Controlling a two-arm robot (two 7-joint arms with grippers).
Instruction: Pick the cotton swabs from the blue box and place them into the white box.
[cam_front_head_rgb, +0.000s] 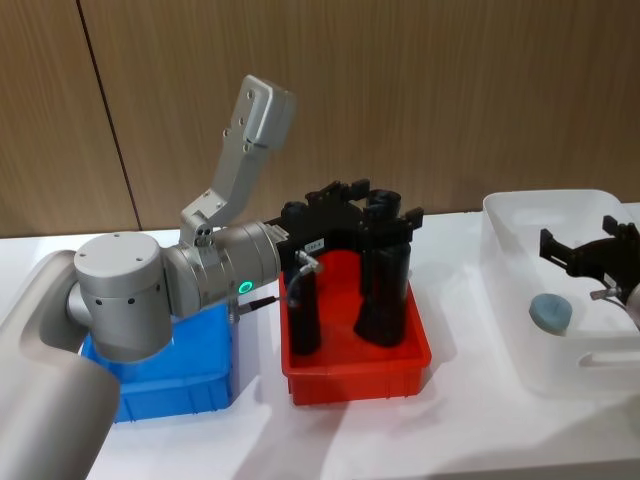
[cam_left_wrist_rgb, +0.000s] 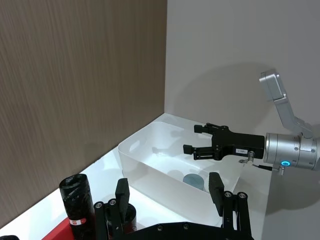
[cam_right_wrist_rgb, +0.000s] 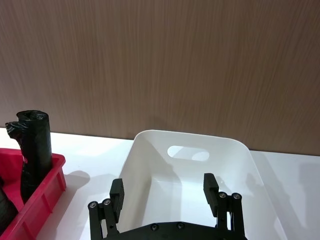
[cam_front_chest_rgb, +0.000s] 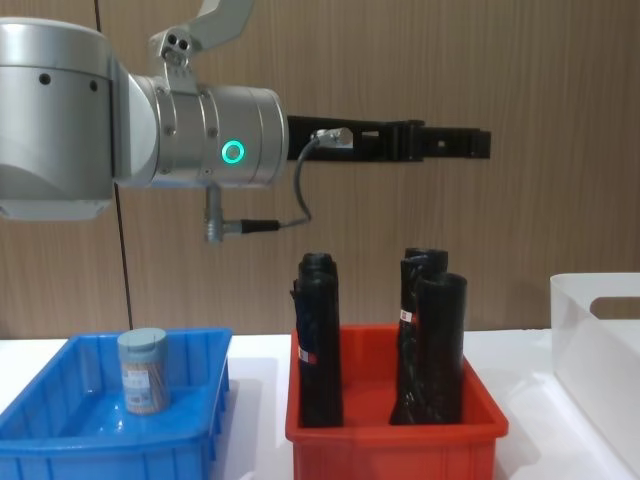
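Note:
One jar of cotton swabs (cam_front_chest_rgb: 144, 370) with a pale blue lid stands upright in the blue box (cam_front_chest_rgb: 60, 432) on the left. A second jar (cam_front_head_rgb: 551, 312) lies in the white box (cam_front_head_rgb: 520, 215) on the right; the left wrist view shows it as a blue lid (cam_left_wrist_rgb: 194, 180). My right gripper (cam_front_head_rgb: 577, 247) hovers over the white box, open and holding nothing, as the right wrist view (cam_right_wrist_rgb: 164, 189) also shows. My left gripper (cam_front_chest_rgb: 455, 143) reaches high over the red bin, open and empty (cam_left_wrist_rgb: 170, 192), well away from the blue box.
A red bin (cam_front_chest_rgb: 400, 432) with three tall black rolls (cam_front_chest_rgb: 318, 340) stands between the blue and white boxes. My left arm's big grey elbow (cam_front_head_rgb: 120, 295) hangs over the blue box. A wooden wall is close behind the white table.

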